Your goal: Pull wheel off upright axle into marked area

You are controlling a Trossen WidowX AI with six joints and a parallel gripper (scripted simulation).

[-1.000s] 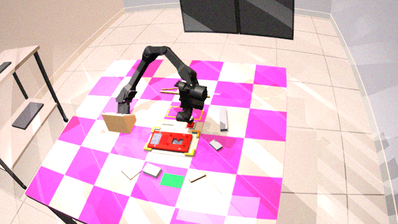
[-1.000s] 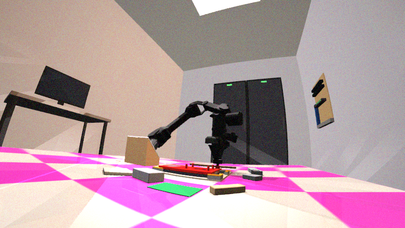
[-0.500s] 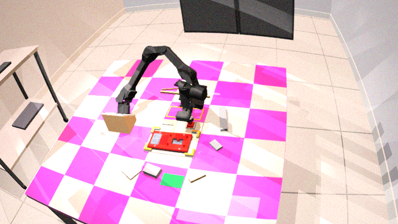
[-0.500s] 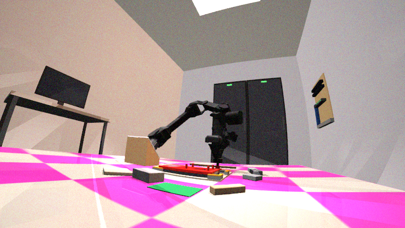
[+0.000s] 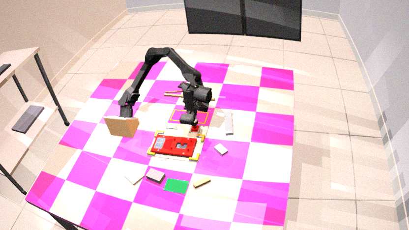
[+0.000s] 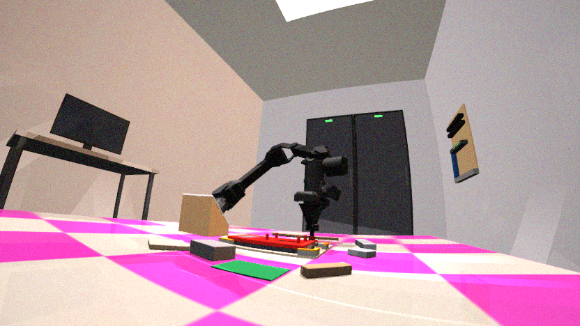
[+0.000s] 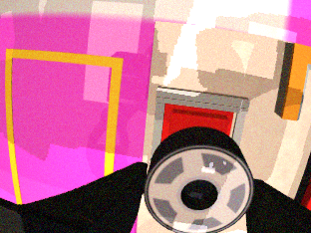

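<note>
On my feed the checkered table [image 5: 266, 159] fills the view, a small red pad at its centre. The yellow-outlined marked area [image 7: 63, 123] lies left of the gripper [image 7: 198, 223], which is clamped on the wheel [image 7: 198, 190]: black tyre, grey spoked hub, dark centre hole, above the small red pad. I can read no lettering anywhere.

No readable text appears anywhere (all views checked).

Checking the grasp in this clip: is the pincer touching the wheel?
Touching. In the wrist view the black fingers press against both sides of the wheel, with no gap; the pincer is shut on it.
</note>
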